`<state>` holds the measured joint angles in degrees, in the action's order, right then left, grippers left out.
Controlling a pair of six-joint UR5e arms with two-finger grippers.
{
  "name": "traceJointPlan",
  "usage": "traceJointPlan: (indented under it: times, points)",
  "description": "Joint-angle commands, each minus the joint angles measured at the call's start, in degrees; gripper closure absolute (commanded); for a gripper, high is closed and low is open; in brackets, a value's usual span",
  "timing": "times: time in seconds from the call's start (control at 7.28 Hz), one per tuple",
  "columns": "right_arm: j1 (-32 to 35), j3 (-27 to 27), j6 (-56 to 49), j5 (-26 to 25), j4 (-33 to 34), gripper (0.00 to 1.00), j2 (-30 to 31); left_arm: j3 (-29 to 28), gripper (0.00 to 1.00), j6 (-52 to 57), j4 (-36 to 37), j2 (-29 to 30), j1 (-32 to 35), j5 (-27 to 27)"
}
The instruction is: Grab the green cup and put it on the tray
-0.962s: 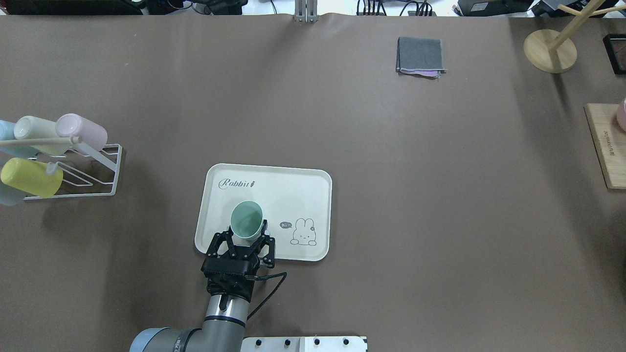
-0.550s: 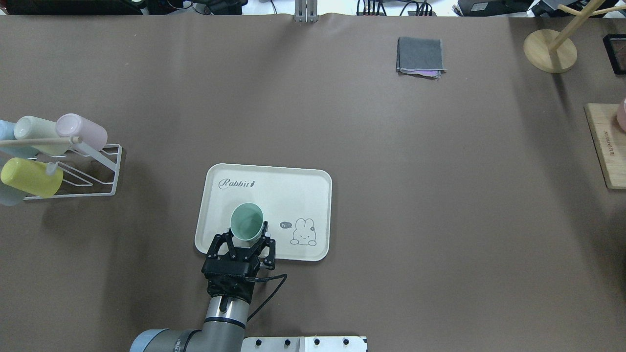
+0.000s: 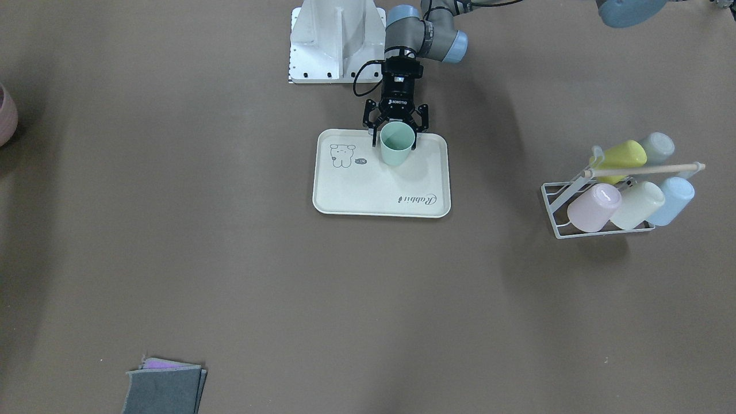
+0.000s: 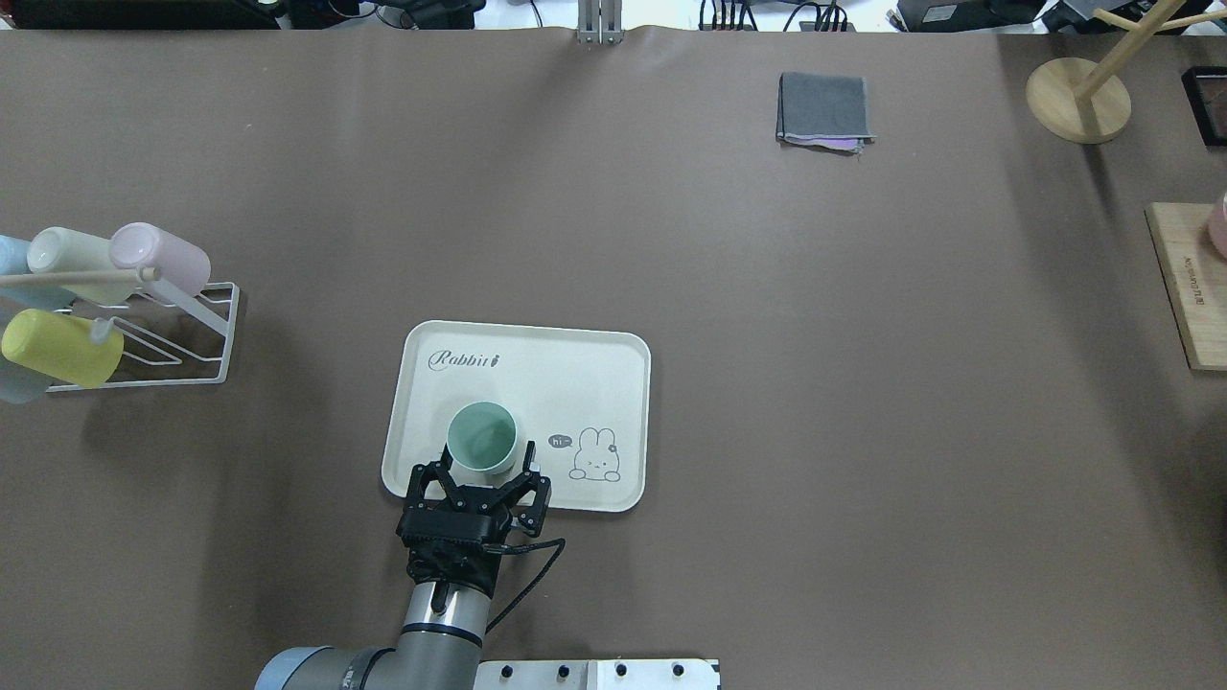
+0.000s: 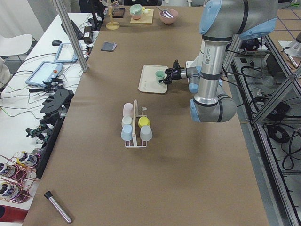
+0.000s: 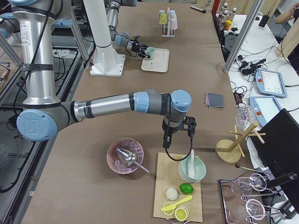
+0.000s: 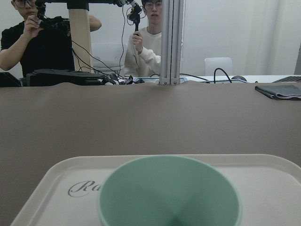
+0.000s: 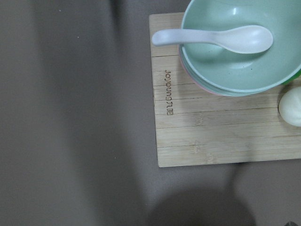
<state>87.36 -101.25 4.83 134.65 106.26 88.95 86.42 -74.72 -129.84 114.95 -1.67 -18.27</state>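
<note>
The green cup (image 4: 482, 436) stands upright on the cream tray (image 4: 575, 374), in its near-left part, mouth up. My left gripper (image 4: 486, 463) is level with the table at the tray's near edge. It is open, with one finger on each side of the cup's upper wall and a small gap showing. The front view shows the same: cup (image 3: 397, 144), tray (image 3: 374, 192), left gripper (image 3: 397, 130). The left wrist view looks into the cup (image 7: 169, 197) on the tray (image 7: 277, 176). My right gripper (image 6: 176, 136) hangs over the table beside a wooden board; it is open.
A white wire rack (image 4: 182, 335) with several pastel cups stands at the table's left. A folded grey cloth (image 4: 824, 110) lies at the far right. A wooden board (image 8: 211, 122) with a green bowl (image 8: 235, 52) and a spoon sits under the right wrist. A wooden mug tree (image 4: 1078, 101) stands nearby.
The cup still stands upright on the tray. My left gripper has opened wider.
</note>
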Motion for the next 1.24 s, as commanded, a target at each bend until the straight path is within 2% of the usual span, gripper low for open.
traceJointPlan:
  times: [0.0, 0.14, 0.55, 0.82, 1.1]
  points:
    - [0.0, 0.0, 0.0, 0.0, 0.0, 0.00, 0.0, 1.9, 0.02, 0.1, -0.8, -0.4, 0.0, -0.2]
    - [0.0, 0.0, 0.0, -0.1, 0.0, 0.00, 0.0, 3.3, 0.02, 1.8, -1.4, -1.2, 0.1, -0.4]
    - [0.0, 0.0, 0.0, -0.1, 0.0, 0.00, 0.0, 4.4, 0.02, 13.7, -12.4, -3.1, 0.1, -2.0]
    - [0.0, 0.0, 0.0, -0.1, 0.0, 0.00, 0.0, 5.2, 0.02, 13.9, -13.2, -3.1, 0.4, -4.0]
    - [0.0, 0.0, 0.0, -0.1, 0.0, 0.00, 0.0, 10.3, 0.02, 17.8, -15.7, -6.8, 0.8, -7.0]
